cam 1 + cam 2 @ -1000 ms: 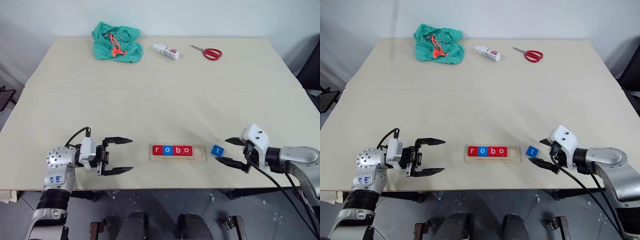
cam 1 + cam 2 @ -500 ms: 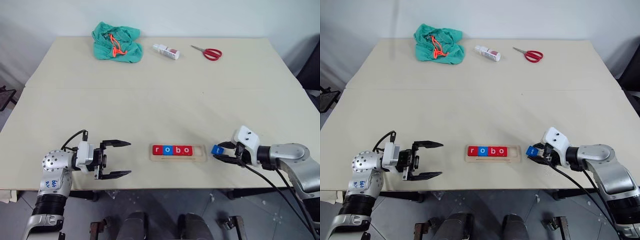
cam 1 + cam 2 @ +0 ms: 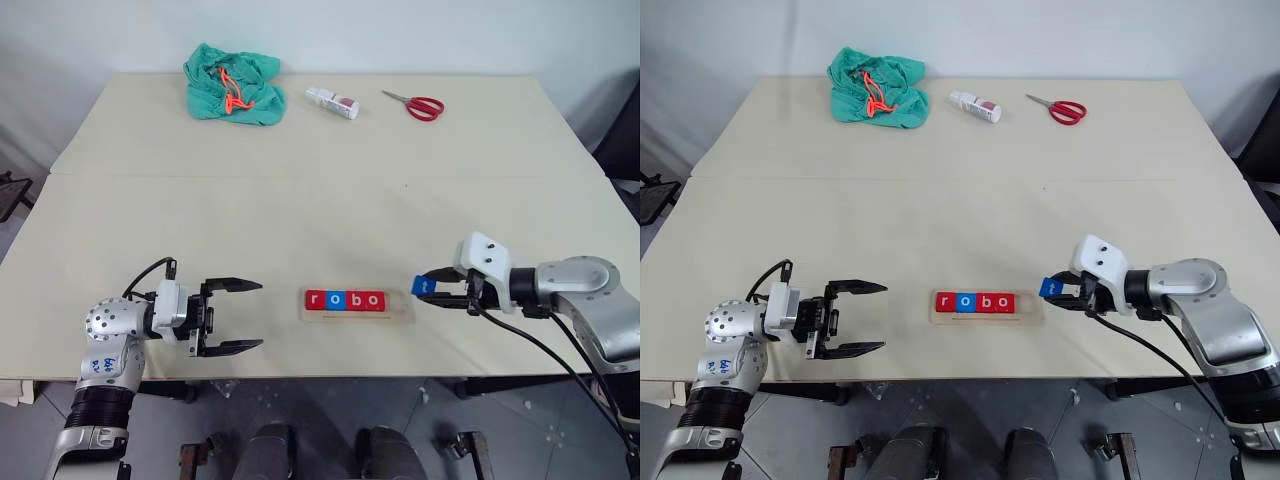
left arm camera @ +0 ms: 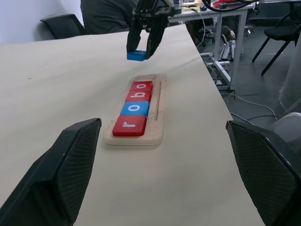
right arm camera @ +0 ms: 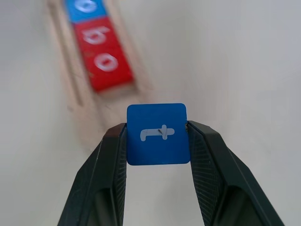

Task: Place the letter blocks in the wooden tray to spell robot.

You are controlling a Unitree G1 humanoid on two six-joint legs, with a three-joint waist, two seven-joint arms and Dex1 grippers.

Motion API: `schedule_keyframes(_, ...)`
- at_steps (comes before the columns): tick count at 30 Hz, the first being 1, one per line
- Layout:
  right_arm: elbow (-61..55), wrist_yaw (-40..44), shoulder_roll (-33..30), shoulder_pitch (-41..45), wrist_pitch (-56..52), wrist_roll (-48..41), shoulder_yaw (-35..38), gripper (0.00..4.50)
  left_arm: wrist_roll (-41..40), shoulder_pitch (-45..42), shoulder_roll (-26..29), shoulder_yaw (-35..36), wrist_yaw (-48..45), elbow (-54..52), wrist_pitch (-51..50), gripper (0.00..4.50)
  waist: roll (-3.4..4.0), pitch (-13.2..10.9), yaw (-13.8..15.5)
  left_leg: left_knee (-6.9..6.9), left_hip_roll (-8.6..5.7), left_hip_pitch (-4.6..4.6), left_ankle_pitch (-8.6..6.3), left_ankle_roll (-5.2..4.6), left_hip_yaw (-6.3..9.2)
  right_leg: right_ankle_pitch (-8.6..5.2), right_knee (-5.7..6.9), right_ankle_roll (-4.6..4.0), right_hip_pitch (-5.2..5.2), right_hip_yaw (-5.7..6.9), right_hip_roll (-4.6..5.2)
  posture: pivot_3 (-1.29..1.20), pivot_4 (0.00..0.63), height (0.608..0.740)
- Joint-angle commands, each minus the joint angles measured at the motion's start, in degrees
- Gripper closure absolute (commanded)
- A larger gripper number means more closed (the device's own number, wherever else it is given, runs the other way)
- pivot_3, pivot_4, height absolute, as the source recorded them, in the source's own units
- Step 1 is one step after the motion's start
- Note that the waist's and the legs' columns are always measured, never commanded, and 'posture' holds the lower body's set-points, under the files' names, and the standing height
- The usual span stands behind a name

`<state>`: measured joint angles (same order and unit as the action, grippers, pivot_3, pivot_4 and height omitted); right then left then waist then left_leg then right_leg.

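Near the table's front edge lies the wooden tray (image 3: 402, 308), with several letter blocks (image 3: 345, 300) in its groove reading r, o, b, o. My right gripper (image 3: 428, 290) is shut on a blue letter block with a white t (image 5: 158, 133), held above the table just right of the tray's right end. In the left wrist view the blue block (image 4: 137, 55) hangs beyond the tray's far end. My left gripper (image 3: 240, 316) stands open and holds nothing, left of the tray.
At the back of the table lie a green cloth with an orange cord (image 3: 232, 84), a small white bottle (image 3: 332, 102) and red-handled scissors (image 3: 415, 104). A seam (image 3: 300, 178) crosses the tabletop. The table's front edge runs just below the tray.
My right gripper shut on the blue t block, lifted it off the table and carried it left toward the tray's right end. The left gripper stayed in place.
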<state>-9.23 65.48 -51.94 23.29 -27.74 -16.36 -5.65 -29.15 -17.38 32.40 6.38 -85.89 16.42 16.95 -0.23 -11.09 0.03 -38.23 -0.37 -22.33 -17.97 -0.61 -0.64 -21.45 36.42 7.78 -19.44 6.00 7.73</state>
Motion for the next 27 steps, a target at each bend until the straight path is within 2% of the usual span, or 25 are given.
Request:
schedule_keyframes(1, -1.8, 2.6, -0.1, 1.8, 0.6, 0.4, -2.4, 3.04, -0.7, -0.4, 0.0, 0.5, -0.2, -0.1, 0.3, 0.0, 0.0, 0.0, -0.1, 0.01, 0.0, 0.0, 0.0, 0.0, 0.0, 0.0, 0.0, 0.0, -0.01, 0.0, 0.0, 0.0, 0.15, 0.74)
schedule_keyframes(10, 2.6, 4.3, 3.3, 5.9, 3.6, 3.5, -7.6, 3.04, -1.0, 1.7, 0.4, 1.3, 0.6, -2.0, 0.3, 0.0, 0.0, 0.0, -0.2, -0.01, 0.01, 0.0, 0.0, 0.0, 0.0, 0.0, 0.01, 0.0, -0.01, 0.01, 0.0, 0.0, 0.15, 0.74)
schedule_keyframes(22, 6.8, 5.8, 5.1, 7.5, 7.2, 6.0, -8.2, 3.04, -1.0, 2.9, 0.6, 1.7, 1.5, -2.8, 0.4, 0.0, 0.0, 0.0, -0.1, -0.01, 0.0, -0.02, 0.0, 0.0, 0.02, 0.0, 0.03, 0.0, -0.03, 0.03, 0.0, 0.0, 0.15, 0.74)
schedule_keyframes(27, 7.5, 5.6, 5.3, 7.7, 8.5, 7.1, -8.3, 1.27, -0.9, 2.4, 0.4, 1.5, 1.5, -2.2, 0.6, 0.0, 0.0, 0.0, -0.1, -0.01, 0.0, -0.02, 0.0, 0.0, 0.02, 0.0, 0.03, 0.0, -0.04, 0.03, 0.0, 0.0, 0.15, 0.74)
